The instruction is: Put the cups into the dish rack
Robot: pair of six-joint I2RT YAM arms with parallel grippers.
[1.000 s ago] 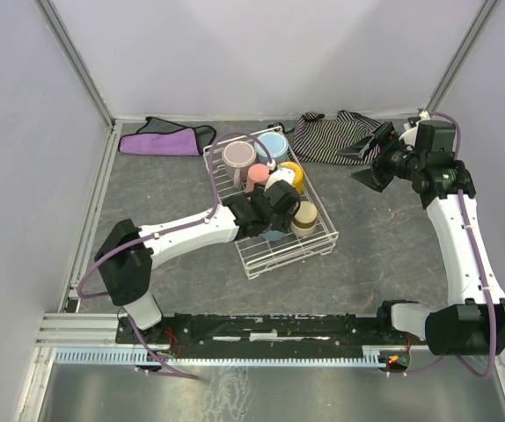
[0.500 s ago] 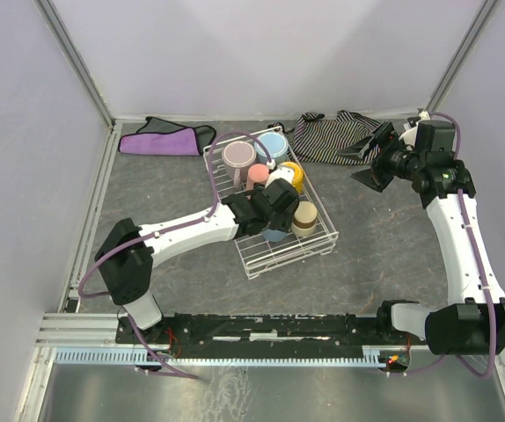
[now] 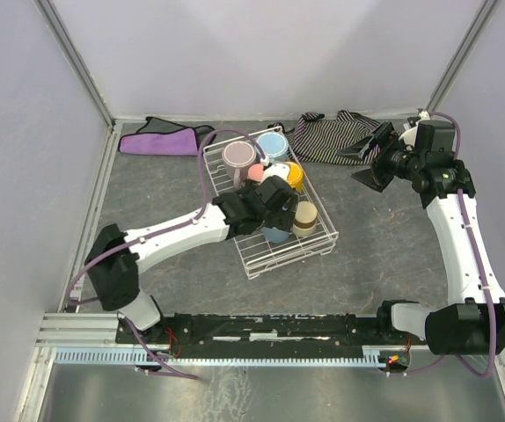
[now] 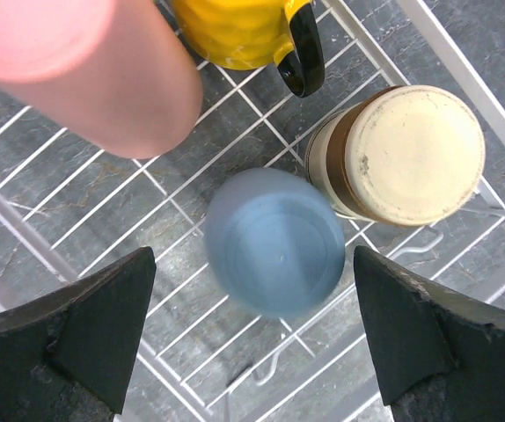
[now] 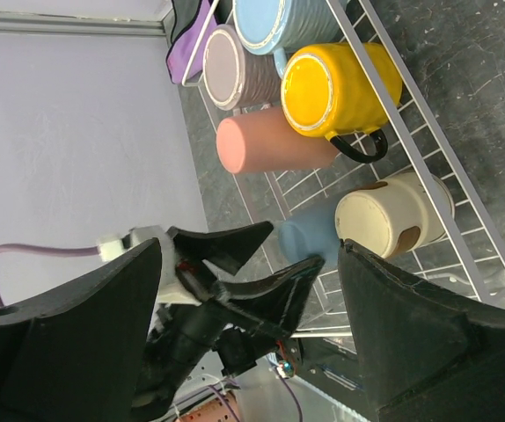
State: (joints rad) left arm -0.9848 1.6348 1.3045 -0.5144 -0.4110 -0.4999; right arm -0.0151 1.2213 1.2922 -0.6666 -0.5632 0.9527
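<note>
The white wire dish rack (image 3: 281,258) sits mid-table. In it are a pale pink mug (image 3: 237,156), a light blue mug (image 3: 273,145), a yellow mug (image 3: 292,175), a salmon tumbler (image 3: 256,173), a blue tumbler (image 3: 277,234) and a cream-and-brown cup (image 3: 304,218). My left gripper (image 3: 274,211) hangs open just above the blue tumbler (image 4: 274,255), which stands base-up on the rack wires (image 4: 103,202), blurred and free of both fingers. The cream cup (image 4: 408,154) is right beside it. My right gripper (image 3: 371,164) is open and empty, held high to the right. No metal cup shows.
A purple cloth (image 3: 166,140) lies at the back left and a striped cloth (image 3: 332,136) at the back right. The right wrist view shows the rack's rim (image 5: 428,149), the cups and my left gripper (image 5: 261,264) from the side.
My left arm has drawn back slightly up and to the left over the rack, uncovering more of the blue tumbler. The right arm has not moved.
</note>
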